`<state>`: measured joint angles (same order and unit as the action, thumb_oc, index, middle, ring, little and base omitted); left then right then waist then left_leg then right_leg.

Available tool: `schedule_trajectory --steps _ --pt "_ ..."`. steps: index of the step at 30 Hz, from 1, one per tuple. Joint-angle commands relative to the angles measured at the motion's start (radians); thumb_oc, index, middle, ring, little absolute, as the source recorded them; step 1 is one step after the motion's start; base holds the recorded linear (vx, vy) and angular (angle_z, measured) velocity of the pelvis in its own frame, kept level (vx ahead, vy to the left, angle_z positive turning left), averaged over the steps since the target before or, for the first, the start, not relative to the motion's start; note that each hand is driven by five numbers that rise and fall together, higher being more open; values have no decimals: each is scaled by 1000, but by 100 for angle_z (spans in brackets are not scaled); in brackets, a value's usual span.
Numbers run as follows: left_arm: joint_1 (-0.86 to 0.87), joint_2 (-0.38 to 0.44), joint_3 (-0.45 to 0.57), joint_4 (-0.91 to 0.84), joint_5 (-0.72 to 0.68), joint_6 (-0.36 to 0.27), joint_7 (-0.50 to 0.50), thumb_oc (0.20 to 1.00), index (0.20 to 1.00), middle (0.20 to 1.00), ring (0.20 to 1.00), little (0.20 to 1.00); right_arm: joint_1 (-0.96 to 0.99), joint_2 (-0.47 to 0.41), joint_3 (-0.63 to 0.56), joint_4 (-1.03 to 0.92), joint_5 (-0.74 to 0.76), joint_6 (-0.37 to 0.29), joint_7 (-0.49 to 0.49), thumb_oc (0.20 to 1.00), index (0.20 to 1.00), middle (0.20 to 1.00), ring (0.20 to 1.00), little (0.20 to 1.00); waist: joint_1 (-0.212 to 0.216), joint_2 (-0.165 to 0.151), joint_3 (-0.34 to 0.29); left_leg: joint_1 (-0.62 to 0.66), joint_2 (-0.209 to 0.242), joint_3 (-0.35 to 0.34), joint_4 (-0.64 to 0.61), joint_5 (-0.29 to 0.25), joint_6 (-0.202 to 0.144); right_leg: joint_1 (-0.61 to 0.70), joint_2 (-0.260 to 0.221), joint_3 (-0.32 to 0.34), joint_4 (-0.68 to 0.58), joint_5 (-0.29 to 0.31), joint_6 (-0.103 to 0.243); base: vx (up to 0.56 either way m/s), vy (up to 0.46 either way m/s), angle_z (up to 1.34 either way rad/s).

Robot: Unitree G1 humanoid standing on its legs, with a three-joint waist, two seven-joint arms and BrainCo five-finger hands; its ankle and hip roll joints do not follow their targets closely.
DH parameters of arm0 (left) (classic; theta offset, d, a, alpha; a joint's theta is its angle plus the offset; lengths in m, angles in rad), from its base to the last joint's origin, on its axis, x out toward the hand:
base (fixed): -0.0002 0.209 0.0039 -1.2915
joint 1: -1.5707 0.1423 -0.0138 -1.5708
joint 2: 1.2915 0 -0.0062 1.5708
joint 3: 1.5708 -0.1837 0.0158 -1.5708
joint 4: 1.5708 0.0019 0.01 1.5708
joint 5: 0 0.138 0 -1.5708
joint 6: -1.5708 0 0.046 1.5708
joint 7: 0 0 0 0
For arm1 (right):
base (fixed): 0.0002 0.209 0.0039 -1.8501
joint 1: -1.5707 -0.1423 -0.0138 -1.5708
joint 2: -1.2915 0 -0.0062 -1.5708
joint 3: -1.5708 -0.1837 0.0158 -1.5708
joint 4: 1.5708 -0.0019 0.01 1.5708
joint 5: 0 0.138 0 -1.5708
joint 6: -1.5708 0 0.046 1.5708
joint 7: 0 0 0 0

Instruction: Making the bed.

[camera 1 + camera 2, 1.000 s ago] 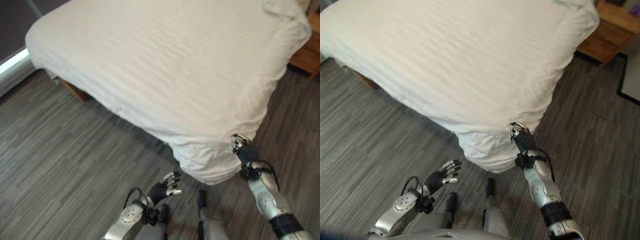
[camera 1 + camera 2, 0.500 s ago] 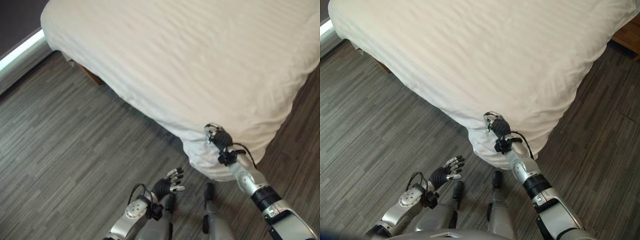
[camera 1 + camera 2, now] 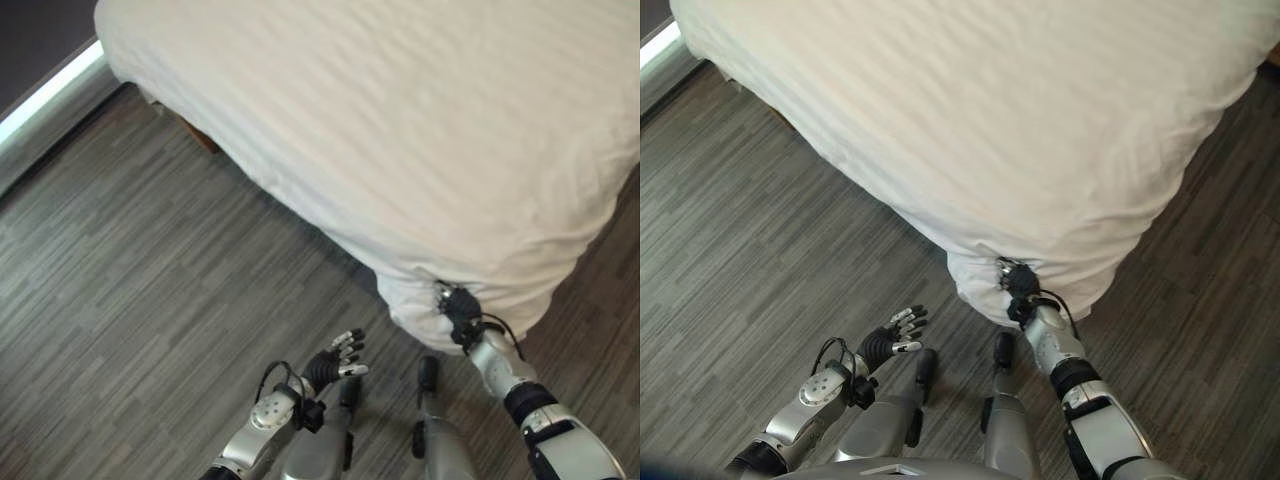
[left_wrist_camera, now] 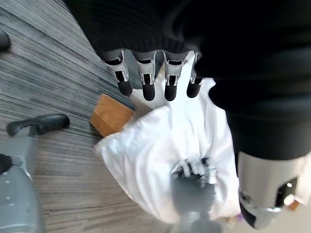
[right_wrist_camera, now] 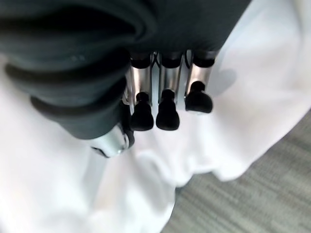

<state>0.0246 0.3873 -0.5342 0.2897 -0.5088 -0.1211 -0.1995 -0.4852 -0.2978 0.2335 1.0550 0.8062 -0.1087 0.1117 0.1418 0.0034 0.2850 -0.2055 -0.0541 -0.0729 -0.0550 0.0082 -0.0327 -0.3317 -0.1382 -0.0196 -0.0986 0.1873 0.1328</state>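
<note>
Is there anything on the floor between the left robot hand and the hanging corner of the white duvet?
Nothing visible. The left robot hand hangs open over bare wood-look floor, short of the duvet corner. The right robot hand is already against that corner, on its other side and out of the left hand's path.

A bed (image 3: 190,135) spans ten to four o'clock on grey plank floor (image 3: 140,300), a white duvet (image 3: 400,120) draped directly over it.

The bed (image 3: 420,130) is cut off by the picture's top and right edges.
</note>
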Motion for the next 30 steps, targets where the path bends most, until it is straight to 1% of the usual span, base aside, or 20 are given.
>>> schedule_trajectory --steps 1,2,4,5,6,7,8,11,13,14,16,17,19,21,22,23,24,27,29,30 --pt "-29 -22 -30 -46 -36 -26 -12 1000 1000 1000 1000 1000 -39 -80 -44 32 -59 5 -48 200 200 200 200 200 25 31 -5 -41 0 -59 -32 68 -1 33 11 -22 11 5 50 16 3 15" --pt "-34 -29 -25 -47 -34 -23 -17 1000 1000 1000 1000 1000 -1 -89 -78 99 -81 17 -45 200 200 200 200 200 23 39 -2 -41 0 -61 -32 67 0 34 11 -23 11 2 50 16 3 16" --pt "-37 -30 -20 -49 -35 -21 -20 1000 1000 1000 1000 1000 26 -91 -90 121 -95 23 -42 200 200 200 200 200 20 41 -1 -40 1 -62 -32 67 1 35 11 -21 11 0 50 12 0 5" --pt "-38 -35 -3 -53 -37 -20 -20 1000 1000 1000 1000 1000 92 -102 -134 150 -110 28 -40 200 200 200 200 200 8 43 2 -37 0 -63 -32 65 2 35 11 -18 11 -1 50 27 2 -3" --pt "-37 -35 -4 -53 -37 -20 -20 1000 1000 1000 1000 1000 94 -102 -135 149 -110 28 -40 200 200 200 200 200 9 43 1 -37 0 -63 -32 64 2 36 11 -18 11 -2 50 35 1 -1" --pt "-35 -37 12 -55 -31 -20 -19 1000 1000 1000 1000 1000 157 -118 -186 177 -122 31 -45 200 200 200 200 200 -8 40 1 -35 0 -63 -32 60 4 37 11 -15 11 -4 49 0 0 0" --pt "-34 -37 11 -55 -31 -20 -19 1000 1000 1000 1000 1000 158 -118 -187 176 -123 31 -45 200 200 200 200 200 -7 41 0 -34 0 -63 -32 60 4 38 11 -15 11 -4 50 0 0 0" --pt "-32 -39 34 -48 -31 -24 -14 1000 1000 1000 1000 1000 240 -151 -285 200 -109 19 -70 200 200 200 200 200 -37 34 0 -27 0 -57 -32 52 7 39 13 -3 11 -7 51 29 6 -5" --pt "-37 -32 56 -55 -28 -30 -4 1000 1000 1000 1000 1000 303 -203 -396 189 -70 -8 -110 200 200 200 200 200 -72 24 -3 -21 1 -44 -32 45 8 39 16 11 11 -7 53 25 19 -10" --pt "-39 -31 61 -55 -27 -32 2 1000 1000 1000 1000 1000 320 -211 -431 171 -45 -20 -121 200 200 200 200 200 -83 21 -5 -18 1 -41 -32 41 9 39 18 17 11 -6 54 17 21 -23" --pt "-37 -29 68 -59 -27 -35 12 1000 1000 1000 1000 1000 372 -252 -565 115 50 -78 -171 200 200 200 200 200 -120 11 -12 -6 6 -29 -32 25 10 45 24 31 11 -14 55 36 6 -22" --pt "-37 -27 72 -62 -27 -37 16 1000 1000 1000 1000 1000 389 -256 -582 89 51 -94 -179 200 200 200 200 200 -129 6 -14 -8 5 -25 -32 30 10 40 23 36 11 -9 55 20 -6 -20" --pt "-31 -23 76 -69 -26 -38 20 1000 1000 1000 1000 1000 417 -251 -632 -35 107 -135 -177 200 200 200 200 200 -149 0 -20 -5 6 -20 -32 26 10 38 25 44 11 -9 55 -7 2 -27" --pt "-21 -14 82 -80 -27 -40 18 1000 1000 1000 1000 1000 456 -228 -633 -227 123 -165 -155 200 200 200 200 200 -162 -8 -23 -2 7 -9 -32 24 10 36 26 52 11 -6 57 -13 -4 -17" --pt "-19 -9 83 -84 -29 -42 16 1000 1000 1000 1000 1000 459 -218 -605 -325 120 -182 -141 200 200 200 200 200 -164 -13 -24 -2 8 -4 -32 25 9 34 27 57 11 -2 57 -47 -23 -22" --pt "-13 3 71 -98 -39 -39 8 1000 1000 1000 1000 1000 437 -185 -522 -532 157 -196 -87 200 200 200 200 200 -165 -16 -24 -4 7 11 -32 27 7 26 26 67 11 6 58 -41 -19 -32" --pt "-12 4 73 -99 -39 -38 8 1000 1000 1000 1000 1000 440 -181 -520 -540 153 -194 -92 200 200 200 200 200 -165 -17 -25 -4 7 12 -32 27 7 25 27 68 11 7 58 -49 -10 -30" --pt "-3 25 57 -114 -38 -35 -3 1000 1000 1000 1000 1000 397 -170 -367 -753 145 -169 -36 200 200 200 200 200 -156 -10 -22 -11 3 22 -32 32 6 15 24 76 11 14 58 -38 -21 -11" --pt "3 29 46 -119 -36 -35 -10 1000 1000 1000 1000 1000 359 -189 -298 -789 148 -149 -11 200 200 200 200 200 -146 -3 -23 -14 2 23 -32 35 5 11 23 75 11 17 58 -6 -9 -2" --pt "3 28 47 -119 -36 -36 -10 1000 1000 1000 1000 1000 358 -189 -297 -789 148 -149 -11 200 200 200 200 200 -147 -3 -23 -14 2 23 -32 35 5 11 23 75 11 17 58 0 0 0"
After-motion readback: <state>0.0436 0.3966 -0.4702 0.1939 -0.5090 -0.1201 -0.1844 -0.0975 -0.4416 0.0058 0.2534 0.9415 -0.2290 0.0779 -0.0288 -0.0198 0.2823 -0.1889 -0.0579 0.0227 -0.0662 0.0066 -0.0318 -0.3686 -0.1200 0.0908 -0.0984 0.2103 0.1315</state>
